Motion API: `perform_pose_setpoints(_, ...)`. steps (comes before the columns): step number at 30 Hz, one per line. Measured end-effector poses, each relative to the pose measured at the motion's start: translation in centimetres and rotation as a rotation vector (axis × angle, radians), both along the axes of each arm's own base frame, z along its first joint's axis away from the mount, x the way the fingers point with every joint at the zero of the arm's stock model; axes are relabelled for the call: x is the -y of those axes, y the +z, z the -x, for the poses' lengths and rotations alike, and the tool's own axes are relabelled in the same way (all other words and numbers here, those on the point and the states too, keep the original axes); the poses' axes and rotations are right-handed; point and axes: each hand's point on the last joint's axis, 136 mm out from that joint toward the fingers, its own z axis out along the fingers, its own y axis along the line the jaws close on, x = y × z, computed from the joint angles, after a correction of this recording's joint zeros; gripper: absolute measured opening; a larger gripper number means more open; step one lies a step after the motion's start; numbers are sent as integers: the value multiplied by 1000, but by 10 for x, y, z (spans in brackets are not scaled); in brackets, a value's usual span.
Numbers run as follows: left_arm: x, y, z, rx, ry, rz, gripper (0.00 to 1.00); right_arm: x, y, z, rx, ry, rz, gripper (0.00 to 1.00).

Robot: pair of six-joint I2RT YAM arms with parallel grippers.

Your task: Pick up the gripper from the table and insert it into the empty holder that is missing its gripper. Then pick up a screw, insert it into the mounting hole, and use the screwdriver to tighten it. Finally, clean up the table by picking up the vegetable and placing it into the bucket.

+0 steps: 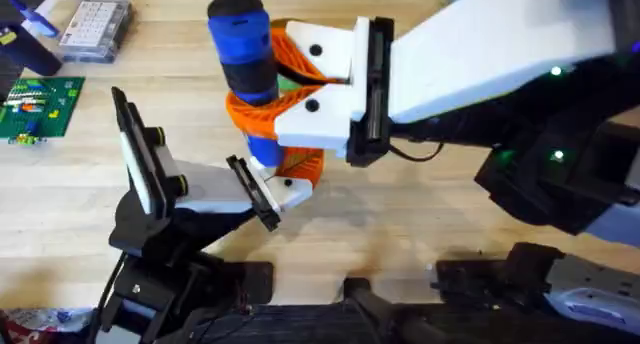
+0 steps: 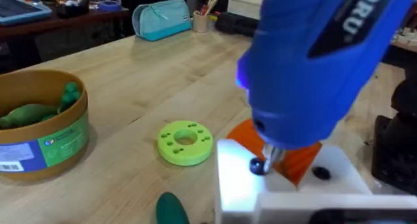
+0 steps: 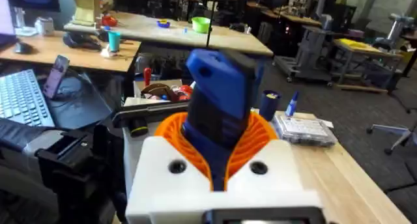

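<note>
One screwdriver matters right now: blue body, black band, standing roughly upright near the middle of the desk toward its far edge, tip down on a screw seated in the small white gripper block. That block sits at the end of the holder on my left arm, whose black body is near the desk's front-left corner.

Risks, as I judge them: the tip could ride off the screw head if the tool tilts, since the contact is small; the screw could cross-thread if pushed at an angle; downward force could shove the holder and break alignment.

Right gripper has its orange ribbed fingers clamped around the screwdriver's barrel, wrapped on both sides, no slack visible. Left gripper's finger state: cannot tell from these views.

Outward: green disc lies on the desk just beside the block. Bucket farther off already holds a green vegetable. Another dark green object lies at the desk's near side; identity unclear.
</note>
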Motion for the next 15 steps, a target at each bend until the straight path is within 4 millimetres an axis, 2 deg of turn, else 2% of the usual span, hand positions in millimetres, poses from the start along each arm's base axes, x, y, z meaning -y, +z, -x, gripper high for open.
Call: perform_pose_setpoints(15, 0, 0, 0, 0, 0, 0, 14, 1, 4, 0, 6, -1, -15, 60)
